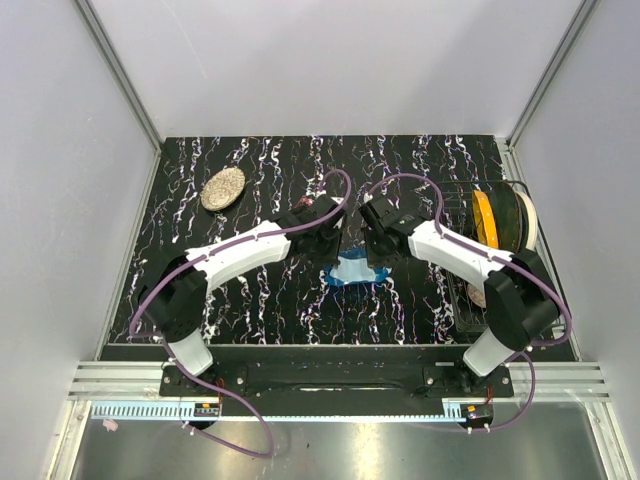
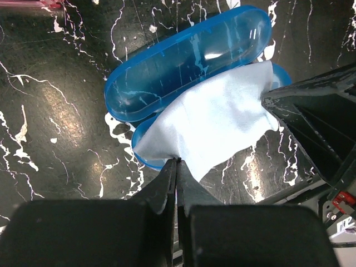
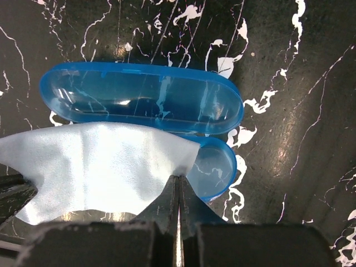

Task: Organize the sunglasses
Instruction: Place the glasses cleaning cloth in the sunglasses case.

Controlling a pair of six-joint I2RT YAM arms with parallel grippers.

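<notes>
Left gripper (image 2: 177,172) and right gripper (image 3: 178,186) clamp an edge of the light blue square cloth (image 2: 217,122) above the open glossy blue oval hard case (image 2: 183,61); pink wire-framed sunglasses (image 2: 28,3), seemingly that sliver beyond it, lie unpacked.

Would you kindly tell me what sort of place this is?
Probably a robotics test cell: white panel walls on aluminium framing enclose a marbled black table and two bolted-down arms.

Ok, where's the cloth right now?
In the top view's centre, the cloth covers one half of the open blue case, held by the left tool and right tool.
</notes>
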